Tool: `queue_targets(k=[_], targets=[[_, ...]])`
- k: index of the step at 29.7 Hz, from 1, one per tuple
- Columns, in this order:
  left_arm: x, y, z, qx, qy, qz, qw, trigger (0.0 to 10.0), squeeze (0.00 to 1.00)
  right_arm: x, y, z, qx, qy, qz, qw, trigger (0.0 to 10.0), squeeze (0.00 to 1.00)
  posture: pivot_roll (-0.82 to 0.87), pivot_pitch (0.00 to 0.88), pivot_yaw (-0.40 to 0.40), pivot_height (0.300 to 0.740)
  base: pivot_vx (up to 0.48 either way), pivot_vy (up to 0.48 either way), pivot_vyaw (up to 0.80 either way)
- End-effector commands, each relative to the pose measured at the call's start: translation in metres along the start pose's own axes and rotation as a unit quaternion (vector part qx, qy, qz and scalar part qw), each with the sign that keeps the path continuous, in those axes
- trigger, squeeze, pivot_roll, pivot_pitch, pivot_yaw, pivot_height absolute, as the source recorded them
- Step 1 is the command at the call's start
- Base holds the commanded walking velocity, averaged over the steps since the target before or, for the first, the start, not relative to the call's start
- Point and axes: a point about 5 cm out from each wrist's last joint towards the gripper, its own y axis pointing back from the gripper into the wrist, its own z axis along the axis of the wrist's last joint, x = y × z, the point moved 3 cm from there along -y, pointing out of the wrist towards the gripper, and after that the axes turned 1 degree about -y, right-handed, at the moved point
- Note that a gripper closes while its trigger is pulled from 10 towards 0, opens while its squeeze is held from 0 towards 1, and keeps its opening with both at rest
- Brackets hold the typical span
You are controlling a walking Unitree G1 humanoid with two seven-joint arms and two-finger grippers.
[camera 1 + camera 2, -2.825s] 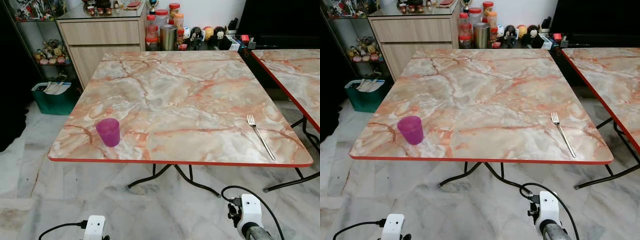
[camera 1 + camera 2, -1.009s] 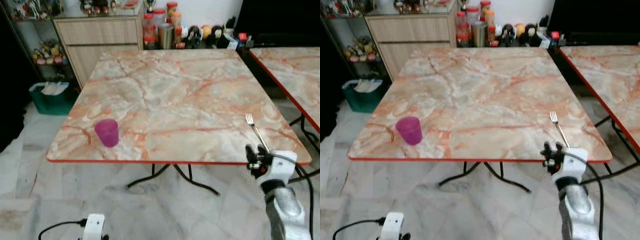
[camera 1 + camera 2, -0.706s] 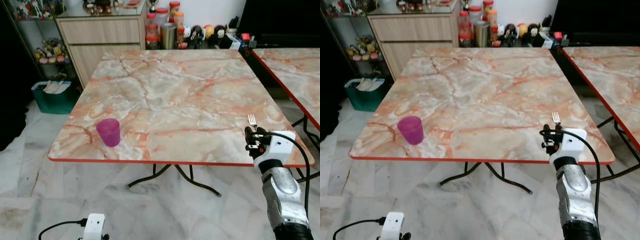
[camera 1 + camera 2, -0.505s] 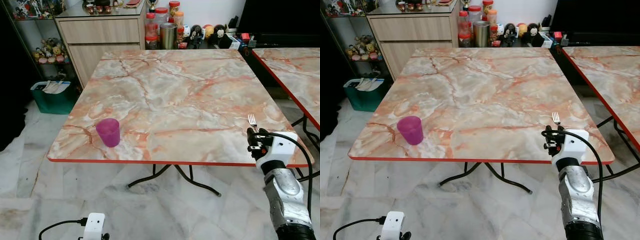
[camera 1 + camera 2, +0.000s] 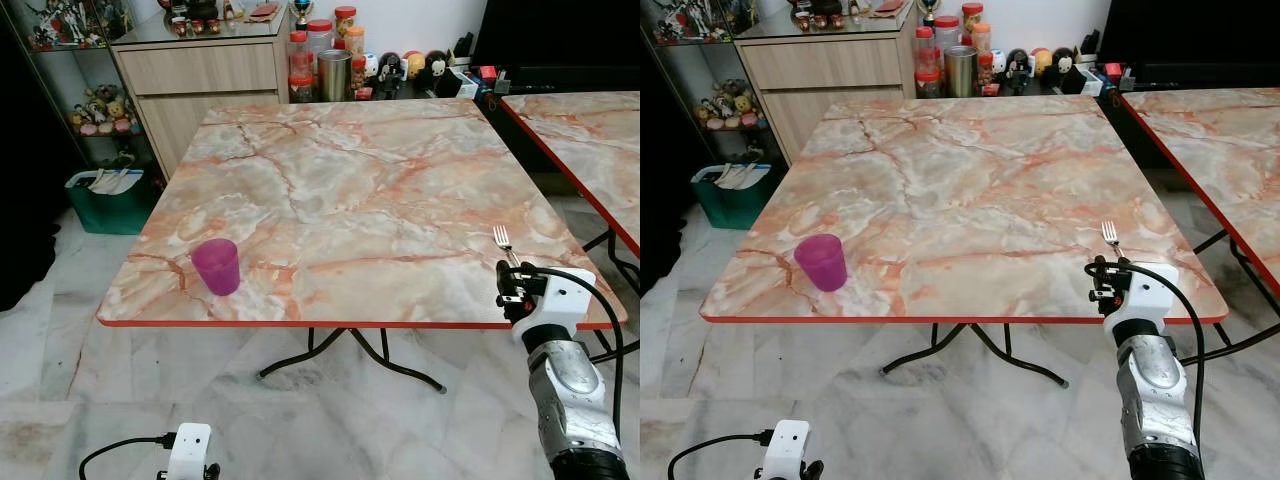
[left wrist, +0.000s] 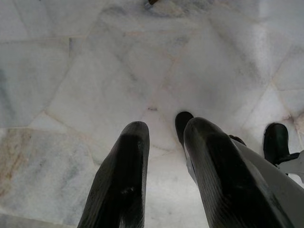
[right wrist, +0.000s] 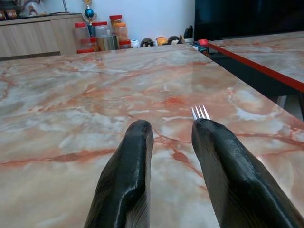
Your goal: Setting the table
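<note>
The fork (image 5: 503,243) lies on the marble table (image 5: 340,190) near its right front corner, with the right gripper (image 7: 172,130) hovering right at its handle end, fingers spread a little. A purple cup (image 5: 217,266) sits front left. The left gripper (image 6: 164,130) hangs low over the floor, slightly parted.

The tabletop (image 5: 340,190) is cream marble veined in orange-pink, edged in red. The cup (image 5: 217,266) is translucent magenta, the fork (image 5: 503,241) silver. The fingers (image 7: 133,185) are glossy black; the floor (image 5: 60,340) is grey-white marble.
</note>
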Motion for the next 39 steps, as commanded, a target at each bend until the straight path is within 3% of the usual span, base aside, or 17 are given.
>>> queue_targets(k=[1, 15, 39], targets=[[0.003, 0.000, 0.002, -0.001, -0.018, 0.002, 1.000, 10.0, 0.00, 0.008, -0.005, 0.003, -0.006, -0.003, 0.009, 1.000, 10.0, 0.00, 0.00, 0.000, 0.045, 0.736, 0.000, 0.000, 0.00], [0.002, 0.001, -0.004, 0.007, -0.017, 0.004, 1.000, 10.0, 0.00, 0.014, -0.009, 0.009, -0.008, 0.017, 0.021, 1.000, 10.0, 0.00, -0.01, 0.000, 0.028, 0.736, 0.000, 0.000, 0.12], [0.003, 0.004, -0.014, 0.016, -0.006, 0.011, 1.000, 10.0, 0.00, 0.018, -0.010, 0.013, -0.007, 0.006, 0.018, 1.000, 10.0, 0.00, 0.01, 0.000, 0.015, 0.736, 0.000, -0.236, 0.00]])
